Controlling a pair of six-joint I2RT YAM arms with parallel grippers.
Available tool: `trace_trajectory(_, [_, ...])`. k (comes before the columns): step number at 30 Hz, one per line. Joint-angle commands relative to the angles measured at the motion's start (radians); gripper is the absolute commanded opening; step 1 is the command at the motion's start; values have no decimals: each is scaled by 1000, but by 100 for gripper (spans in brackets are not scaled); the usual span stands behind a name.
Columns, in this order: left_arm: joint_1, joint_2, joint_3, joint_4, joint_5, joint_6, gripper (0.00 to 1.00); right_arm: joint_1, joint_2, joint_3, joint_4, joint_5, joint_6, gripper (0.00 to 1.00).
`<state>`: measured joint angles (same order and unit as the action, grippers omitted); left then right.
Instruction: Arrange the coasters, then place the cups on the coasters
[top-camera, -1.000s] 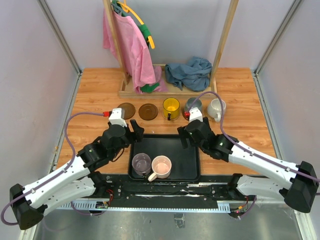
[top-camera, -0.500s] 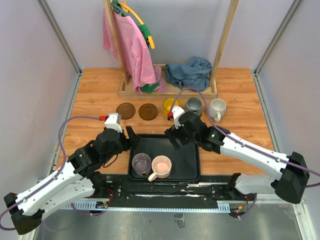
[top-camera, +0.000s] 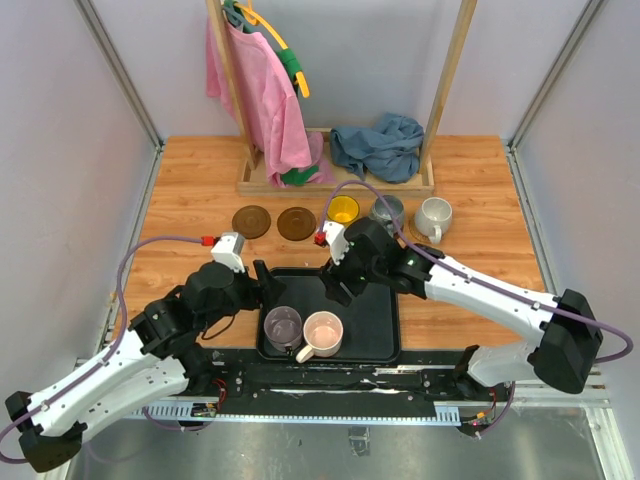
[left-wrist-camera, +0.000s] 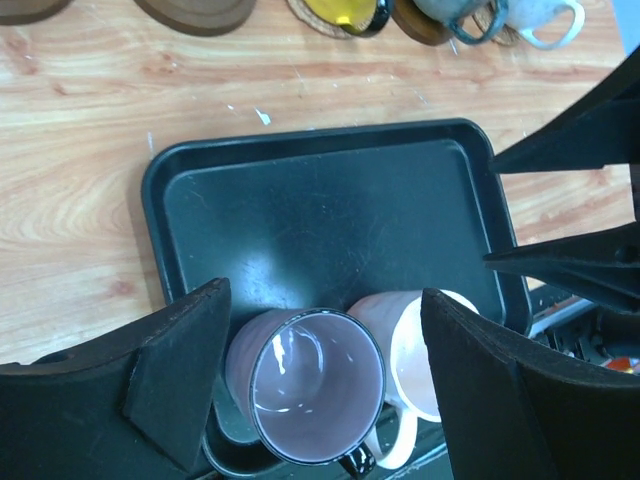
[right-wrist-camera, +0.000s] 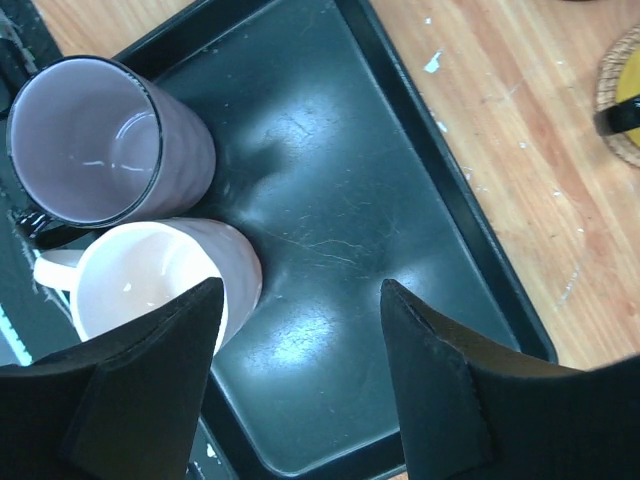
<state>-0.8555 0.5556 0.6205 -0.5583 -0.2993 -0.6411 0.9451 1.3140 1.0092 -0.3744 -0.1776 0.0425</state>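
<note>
At the near edge of the black rectangular tray, my left gripper and right gripper hang released close to the translucent purple mug and pale pink mug: light, stiff, slick, breakable, I'd pinch each rim.

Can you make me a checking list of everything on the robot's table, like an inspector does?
Surface: wooden table, with a black tray near the arms.
Job's things: purple cup and pink cup stand in the tray. The yellow cup, grey cup and white cup each sit on a coaster. Two brown coasters lie bare.
Clutter: pink garment on a wooden rack; blue cloth at its base.
Grippers: left gripper open above the purple cup. Right gripper open above the tray. Neither holds anything.
Cables: a purple cable loops from each wrist.
Surroundings: grey walls with metal posts.
</note>
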Motion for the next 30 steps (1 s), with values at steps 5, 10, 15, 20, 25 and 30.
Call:
trace_trajectory(5, [-32,-14,-10,-47,-71,-107,80,9,43,77,24,-227,-22,63])
trace_trajectory(10, [-32,-67,-9,-117,-233,-218,81,13,110,116,73,-334,-23,58])
trace_trajectory(15, [-32,-61,-36,-140,-290,-284,81,23,208,149,91,-386,-8,54])
trace_trajectory(20, [-32,-42,-71,-114,-304,-312,82,49,285,175,88,-395,-11,53])
trace_trajectory(25, [-31,-62,-84,-127,-331,-336,82,73,331,212,70,-376,-29,53])
trace_trajectory(30, [-31,-101,-98,-161,-350,-370,82,92,375,250,39,-332,-44,53])
